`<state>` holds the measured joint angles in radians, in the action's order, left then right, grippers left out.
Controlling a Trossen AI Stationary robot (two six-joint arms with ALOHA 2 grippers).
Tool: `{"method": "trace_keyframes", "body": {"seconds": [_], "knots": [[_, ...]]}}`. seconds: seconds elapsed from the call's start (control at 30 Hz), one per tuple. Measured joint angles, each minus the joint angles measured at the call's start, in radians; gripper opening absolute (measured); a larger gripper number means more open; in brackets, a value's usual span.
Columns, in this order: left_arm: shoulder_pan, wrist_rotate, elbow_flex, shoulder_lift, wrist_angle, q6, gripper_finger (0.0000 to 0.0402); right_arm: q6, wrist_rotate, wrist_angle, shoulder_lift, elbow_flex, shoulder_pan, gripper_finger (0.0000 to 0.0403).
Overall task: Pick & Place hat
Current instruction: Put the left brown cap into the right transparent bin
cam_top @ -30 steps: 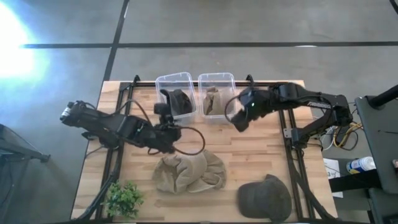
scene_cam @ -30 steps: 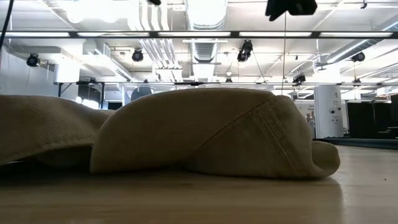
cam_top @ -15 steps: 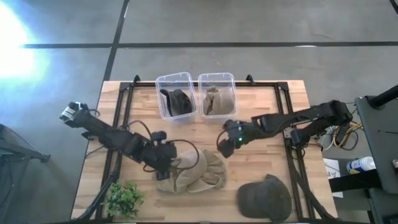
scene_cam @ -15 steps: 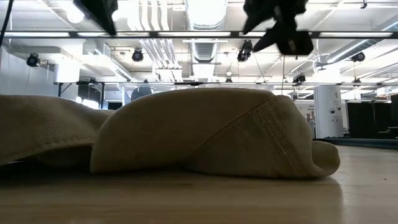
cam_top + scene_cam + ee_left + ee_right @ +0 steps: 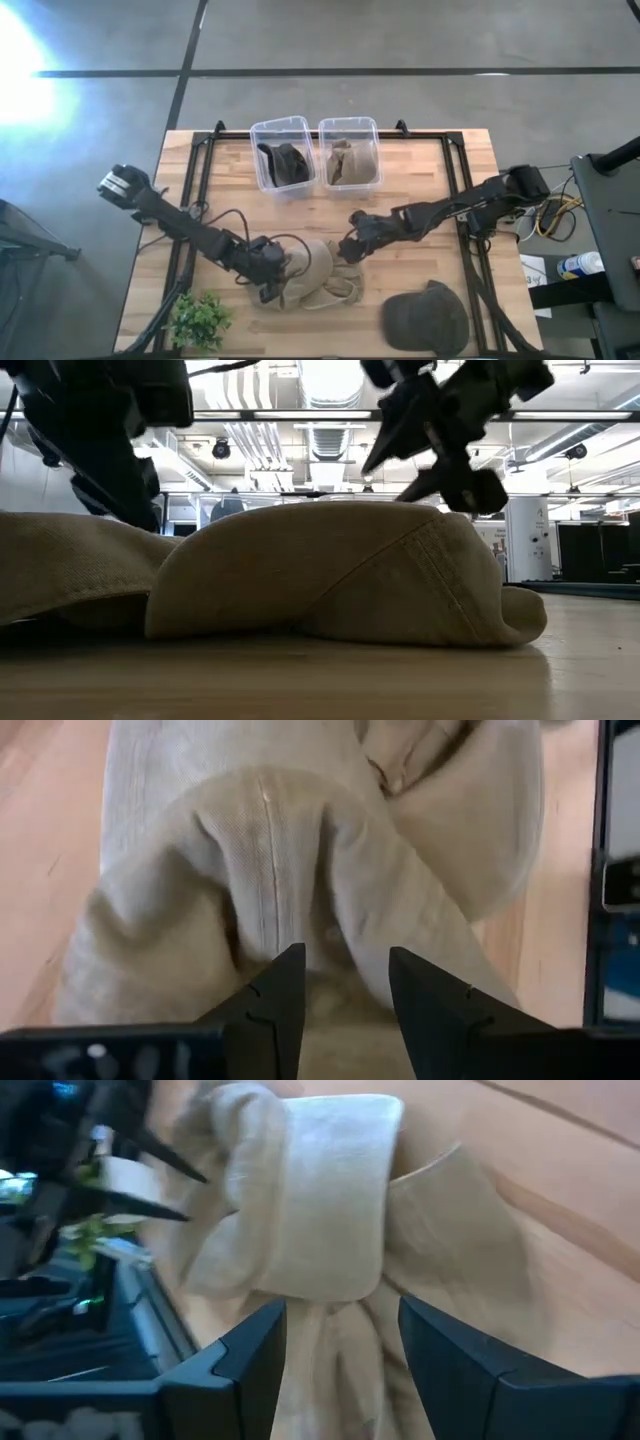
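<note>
Tan hats (image 5: pixel 318 277) lie in a heap on the wooden table (image 5: pixel 420 215), near its front edge. In the low view the heap (image 5: pixel 330 575) fills the foreground. My left gripper (image 5: pixel 268 285) is low at the heap's left side, open, with a raised fold of tan cloth (image 5: pixel 270 850) just ahead of its fingers. My right gripper (image 5: pixel 347 250) is open at the heap's far right side, just above the crown (image 5: pixel 330 1200). A dark green cap (image 5: pixel 428 318) rests on the table at the near right. My left gripper slants down at the heap from the table's left, and the tan cloth (image 5: pixel 340 975) shows between its open fingers; I cannot tell whether they touch it. My right gripper's lower fingertip (image 5: pixel 470 495) stands right at the crown's top; I cannot tell whether it touches.
Two clear bins stand at the far middle: the left one (image 5: pixel 282 153) holds a dark hat, the right one (image 5: pixel 350 152) a tan hat. A small green plant (image 5: pixel 198 320) sits at the near left corner. Black frame rails run along both table sides.
Both grippers have come down from beside the bins toward the table's near edge, onto the tan heap. The left one now sits at the heap's left side, the right one at its far right. The heap has stayed in place.
</note>
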<state>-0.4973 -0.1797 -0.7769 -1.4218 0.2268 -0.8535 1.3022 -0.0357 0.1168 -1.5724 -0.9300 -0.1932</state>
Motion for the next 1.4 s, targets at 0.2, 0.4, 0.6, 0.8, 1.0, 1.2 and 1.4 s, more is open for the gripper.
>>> {"method": "trace_keyframes", "body": {"seconds": [0.2,0.4,0.6,0.8,1.0,1.2,1.4], "knots": [[0.047,-0.092,0.022,-0.072,-0.058,0.015,0.0138,-0.002,0.012,0.006,-0.110,-0.021,0.026,0.0189],[0.100,-0.063,-0.013,-0.179,-0.160,0.048,0.0138,-0.051,-0.039,-0.082,-0.201,-0.047,0.060,0.0189],[0.116,-0.056,-0.101,-0.272,-0.157,0.093,0.0138,-0.059,-0.128,-0.150,-0.259,-0.085,0.070,0.0189],[0.119,-0.061,-0.160,-0.334,-0.162,0.101,0.0138,-0.105,-0.234,-0.149,-0.271,-0.098,0.069,0.0187],[0.120,-0.128,-0.165,-0.280,-0.107,0.149,0.0138,-0.113,-0.242,-0.147,-0.201,-0.086,0.070,0.0130],[0.121,-0.247,-0.165,-0.106,-0.010,0.224,0.0138,-0.137,-0.219,-0.135,-0.117,-0.087,0.080,0.0022],[0.117,-0.279,-0.165,0.103,-0.011,0.230,0.0138,-0.157,-0.136,-0.107,0.026,-0.110,0.106,0.0015]]}}
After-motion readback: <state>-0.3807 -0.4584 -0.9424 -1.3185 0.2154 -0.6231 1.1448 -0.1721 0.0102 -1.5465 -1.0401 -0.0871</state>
